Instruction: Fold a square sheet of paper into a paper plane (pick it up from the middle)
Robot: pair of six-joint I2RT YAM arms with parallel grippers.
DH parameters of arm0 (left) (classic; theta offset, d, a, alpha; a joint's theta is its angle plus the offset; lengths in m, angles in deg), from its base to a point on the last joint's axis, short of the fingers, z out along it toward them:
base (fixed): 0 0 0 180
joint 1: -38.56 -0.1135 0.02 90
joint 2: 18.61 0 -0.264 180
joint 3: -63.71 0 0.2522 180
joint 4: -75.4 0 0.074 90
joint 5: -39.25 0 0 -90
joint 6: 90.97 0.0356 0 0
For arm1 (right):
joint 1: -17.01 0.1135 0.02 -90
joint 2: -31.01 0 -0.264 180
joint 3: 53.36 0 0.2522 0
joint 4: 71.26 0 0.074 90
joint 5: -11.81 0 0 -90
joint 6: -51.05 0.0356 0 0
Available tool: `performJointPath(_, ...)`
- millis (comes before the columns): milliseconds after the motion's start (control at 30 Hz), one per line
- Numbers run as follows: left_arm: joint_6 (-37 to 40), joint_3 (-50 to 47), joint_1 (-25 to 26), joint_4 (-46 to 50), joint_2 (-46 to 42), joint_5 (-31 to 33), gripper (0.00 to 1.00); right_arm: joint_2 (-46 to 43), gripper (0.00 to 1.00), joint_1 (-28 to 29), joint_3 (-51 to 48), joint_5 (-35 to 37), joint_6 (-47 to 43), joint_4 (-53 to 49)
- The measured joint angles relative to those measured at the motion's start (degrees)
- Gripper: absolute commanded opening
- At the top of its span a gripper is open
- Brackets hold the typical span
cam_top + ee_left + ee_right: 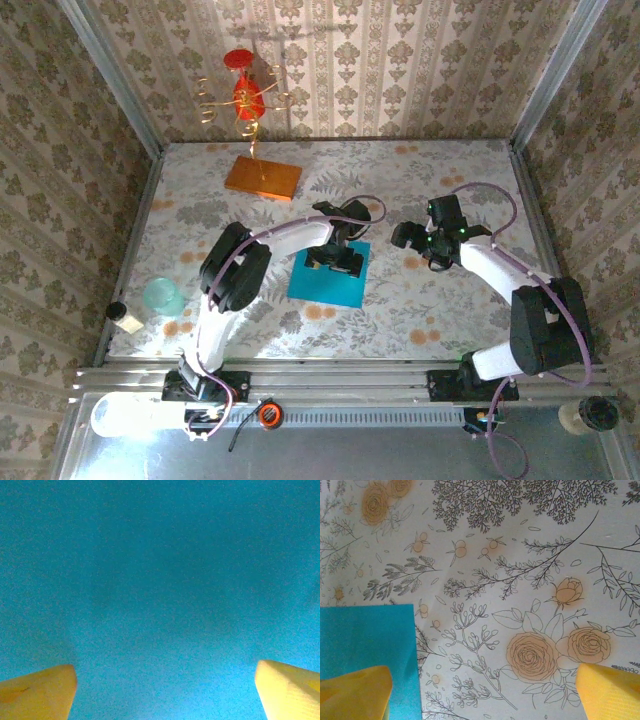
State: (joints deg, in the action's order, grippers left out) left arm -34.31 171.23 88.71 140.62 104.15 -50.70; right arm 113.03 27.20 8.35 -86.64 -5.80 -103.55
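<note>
The square sheet of paper (325, 282) is cyan-blue and lies flat on the flowered tablecloth at mid-table, with no crease that I can see. My left gripper (335, 258) hangs low over its far half. In the left wrist view the paper (160, 580) spreads under the open left gripper (165, 690), whose yellow fingertips (40, 692) stand wide apart. My right gripper (410, 237) sits to the right of the sheet. In the right wrist view it (482, 692) is open over bare cloth, and its left fingertip (352, 692) overlaps the paper's corner (367, 635).
An orange slab (262, 178) lies at the back left, with a red and gold wire ornament (245, 95) behind it. A pale green cup (162, 296) stands near the left edge. Patterned walls close the table on three sides.
</note>
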Motion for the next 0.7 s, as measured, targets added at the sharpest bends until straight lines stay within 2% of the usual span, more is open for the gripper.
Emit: performJointPath(700,-0.07,-1.25,-0.33,-1.4,0.24,0.02,0.81,2.64,0.95,0.0,-0.02,-1.11,0.24,0.59)
